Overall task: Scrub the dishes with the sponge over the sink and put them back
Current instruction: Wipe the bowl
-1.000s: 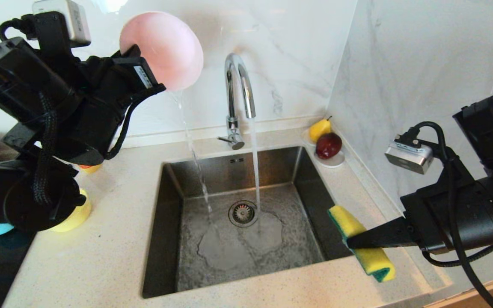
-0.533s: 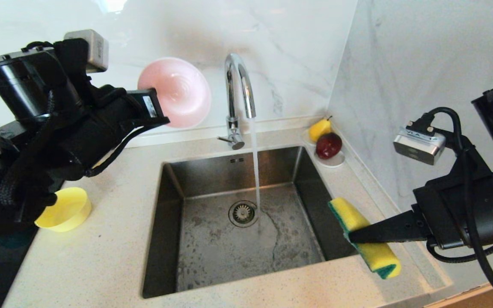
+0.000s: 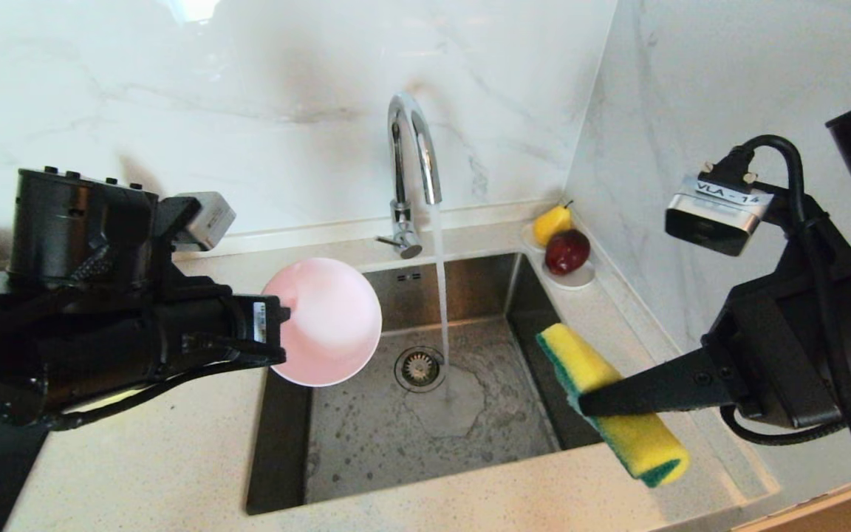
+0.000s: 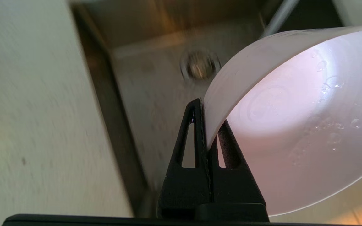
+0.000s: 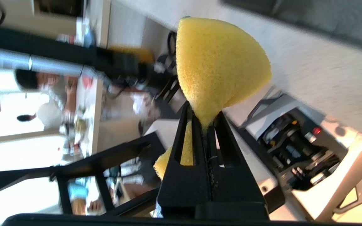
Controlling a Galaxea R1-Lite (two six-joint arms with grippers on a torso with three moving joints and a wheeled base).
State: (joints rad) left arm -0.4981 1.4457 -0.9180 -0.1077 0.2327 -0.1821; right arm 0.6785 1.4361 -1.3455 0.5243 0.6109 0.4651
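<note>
The pink bowl [image 3: 326, 321] hangs in our left gripper [image 3: 278, 336], held up over the left edge of the sink [image 3: 425, 421], its hollow turned toward our head camera. In the left wrist view we see the two black fingers [image 4: 196, 125] pressed together on the bowl's rim [image 4: 211, 110], one on each side of the thin wall, and water drops clinging to the inside. The sponge [image 3: 610, 403] sits in our right gripper [image 3: 588, 403], which is clamped across its middle so that the yellow block bulges out on both sides of the fingers; it hovers above the right rim of the sink, with its green scouring layer facing the basin. A stream of water runs from the faucet [image 3: 414, 170] down beside the drain strainer [image 3: 419, 367], between the bowl and the sponge, touching neither. At the far right corner of the counter [image 3: 152, 458] a white saucer [image 3: 573, 277] carries a yellow pear [image 3: 551, 222] and a dark red fruit [image 3: 567, 250].
</note>
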